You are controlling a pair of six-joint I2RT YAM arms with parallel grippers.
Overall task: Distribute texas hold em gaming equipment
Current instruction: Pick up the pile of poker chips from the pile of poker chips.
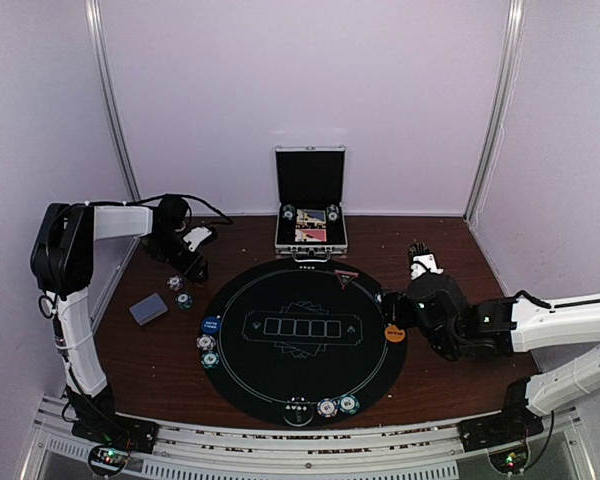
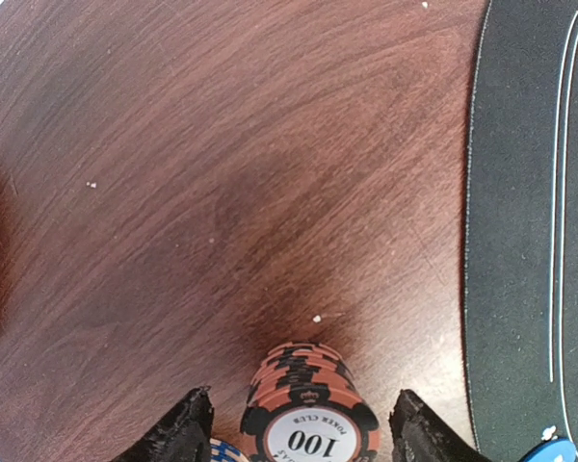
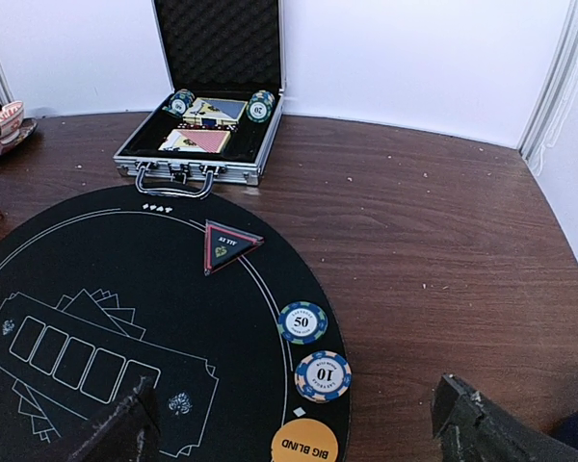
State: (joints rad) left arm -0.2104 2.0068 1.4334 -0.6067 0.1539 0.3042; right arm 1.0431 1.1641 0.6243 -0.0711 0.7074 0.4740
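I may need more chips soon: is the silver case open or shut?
Open. The case has its lid standing upright, with chips and card packs showing inside.

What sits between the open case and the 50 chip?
A red-edged triangular marker on the mat, between case and 50 chip; clear in the right wrist view.

1. The mat's middle lay bare, open to a reach from either side.
2. The near-rim chips and the left-rim chips barred low sweeps along those edges.
3. The open case walled off the far side.
4. Bare tabletop stretched right of the mat.
5. A card deck lay in the way left of the mat.
6. A red chip stack sat between the left claw's spread fingers, bare wood ahead.
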